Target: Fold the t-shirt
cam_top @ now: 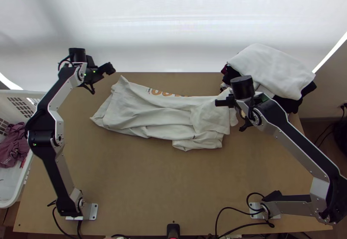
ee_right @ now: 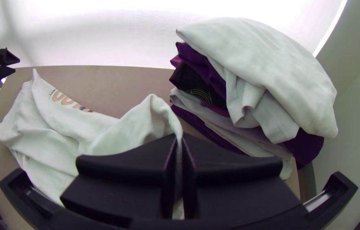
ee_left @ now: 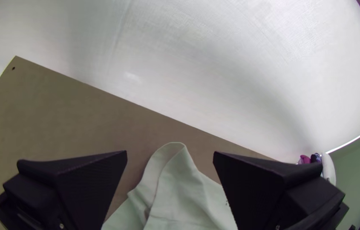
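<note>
With the right gripper [ee_right: 180, 138] pinching the shirt [cam_top: 169, 115] and the left gripper [ee_left: 170, 152] wide open, I'd fear a one-sided tug dragging the shirt crooked and bunched.

Beyond your wooden table [cam_top: 147, 187], you have a pale screen [cam_top: 173, 26] lit softly, with faint grey shadows towards its left. Bright slivers of light [cam_top: 330, 52] edge it on both sides. To your right, a plain wall [cam_top: 323, 98] meets the brown floor [cam_top: 319, 130].
</note>
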{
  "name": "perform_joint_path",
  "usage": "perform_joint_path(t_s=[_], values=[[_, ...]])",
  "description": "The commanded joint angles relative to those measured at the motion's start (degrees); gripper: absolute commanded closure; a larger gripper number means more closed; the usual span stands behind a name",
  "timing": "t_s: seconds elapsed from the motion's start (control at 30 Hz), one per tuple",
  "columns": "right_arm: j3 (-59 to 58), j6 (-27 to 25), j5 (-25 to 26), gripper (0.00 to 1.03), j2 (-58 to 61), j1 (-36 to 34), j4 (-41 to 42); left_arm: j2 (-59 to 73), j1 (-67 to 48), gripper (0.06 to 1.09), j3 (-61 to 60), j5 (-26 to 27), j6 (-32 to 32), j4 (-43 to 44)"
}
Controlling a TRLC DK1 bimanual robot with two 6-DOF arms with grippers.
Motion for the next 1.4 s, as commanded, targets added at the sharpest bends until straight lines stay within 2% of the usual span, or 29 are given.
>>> perform_joint_path(t_s=[0.0,0.03,0.07,0.17,0.2,0.23,0.5,0.57,0.6,1.17,1.2,1.3,1.37], values=[[-1.0,1.5,0.4,1.0,-0.2,0.1,0.5,-1.2,1.6,0.11,-1.7,4.1,-1.4,-2.2],[-1.0,1.5,0.4,1.0,-0.2,0.1,0.5,-1.1,1.9,0.13,-1.9,5.3,-1.5,-2.7],[-1.0,1.5,0.4,1.0,-0.3,0.1,0.5,-1.0,2.1,0.21,-2.2,5.6,-1.9,-2.8],[-0.8,1.5,0.4,1.0,-0.3,0.2,0.5,-0.4,2.4,0.54,-3.6,5.6,-2.7,-2.8],[-0.8,1.5,0.4,1.0,-0.3,0.2,0.5,-0.1,2.4,0.61,-3.9,5.6,-2.6,-3.3],[-0.8,1.5,0.4,1.0,-0.4,0.2,0.5,0.0,2.3,0.63,-4.3,5.6,-2.4,-3.6],[-1.0,1.5,0.4,1.0,-0.6,0.2,0.5,1.6,1.1,0.62,-5.0,5.9,0.3,-8.4],[-1.0,1.5,0.4,1.0,-0.6,0.2,0.5,1.5,0.8,0.51,-5.2,5.9,1.4,-9.0],[-1.0,1.5,0.4,1.0,-0.5,0.2,0.5,1.5,0.6,0.5,-5.2,6.0,1.7,-9.7],[0.0,1.5,0.4,1.0,0.2,-0.4,0.6,3.8,-1.5,0.5,-5.7,5.9,3.9,-10.0],[-0.1,1.5,0.4,1.0,0.2,-0.3,0.6,3.7,-1.6,0.55,-5.8,5.9,4.2,-10.0],[-0.3,1.5,0.4,1.0,0.2,-0.4,0.6,1.9,-1.6,1.05,-7.4,4.0,4.1,-7.8],[-0.3,1.5,0.4,1.0,0.3,-0.5,0.6,0.2,-1.5,1.05,-9.4,3.6,4.4,-4.8]])
